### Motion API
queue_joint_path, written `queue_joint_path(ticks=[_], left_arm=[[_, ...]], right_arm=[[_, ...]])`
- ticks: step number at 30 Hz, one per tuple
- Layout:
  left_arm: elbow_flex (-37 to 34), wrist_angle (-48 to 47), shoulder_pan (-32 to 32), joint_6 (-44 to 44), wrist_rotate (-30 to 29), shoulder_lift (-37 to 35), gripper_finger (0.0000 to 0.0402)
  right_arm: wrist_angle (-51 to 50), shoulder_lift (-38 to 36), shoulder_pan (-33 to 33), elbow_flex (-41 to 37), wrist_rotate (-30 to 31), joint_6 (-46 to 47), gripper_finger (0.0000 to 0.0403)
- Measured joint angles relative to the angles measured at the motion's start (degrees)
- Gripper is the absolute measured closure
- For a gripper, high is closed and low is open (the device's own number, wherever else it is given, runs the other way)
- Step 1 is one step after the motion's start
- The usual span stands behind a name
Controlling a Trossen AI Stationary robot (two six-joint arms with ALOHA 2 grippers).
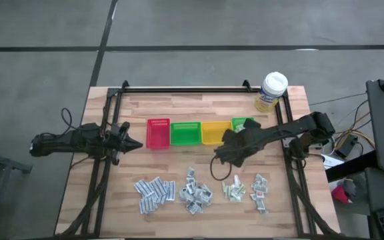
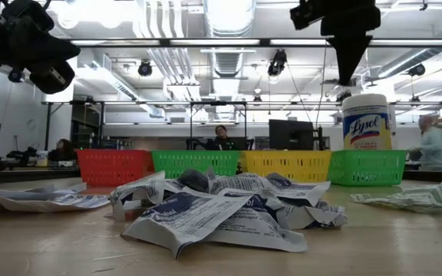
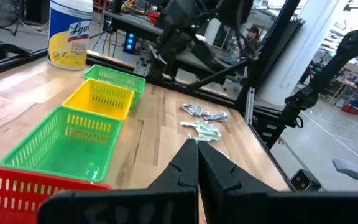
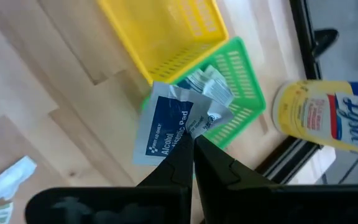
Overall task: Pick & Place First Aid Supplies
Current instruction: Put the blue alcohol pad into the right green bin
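The right gripper [image 4: 194,140] pinched an alcohol pad sachet [image 4: 166,127] by one corner — its length trailing away from the fingertips, over the small green bin [image 4: 241,81] just beyond. The left gripper [image 3: 197,152] waited farther off, shut and empty.

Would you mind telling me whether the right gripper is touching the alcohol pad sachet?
Touching. The right wrist view shows the right gripper with jaws pinched shut on the corner of the alcohol pad sachet, held above the bins.
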Motion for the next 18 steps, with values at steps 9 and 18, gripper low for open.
queue_joint_path(ticks=[9, 18], left_arm=[[-0.01, -0.03, -0.01, 0.0, 0.0, 0.02, 0.0401], [-0.01, -0.02, -0.01, -0.38, 0.01, 0.02, 0.0401]], right_arm=[[0.37, -2.69, -5.43, -7.57, -0.01, 0.49, 0.0394], [2.51, -2.98, -13.11, -13.06, -0.02, 0.4, 0.0394]])
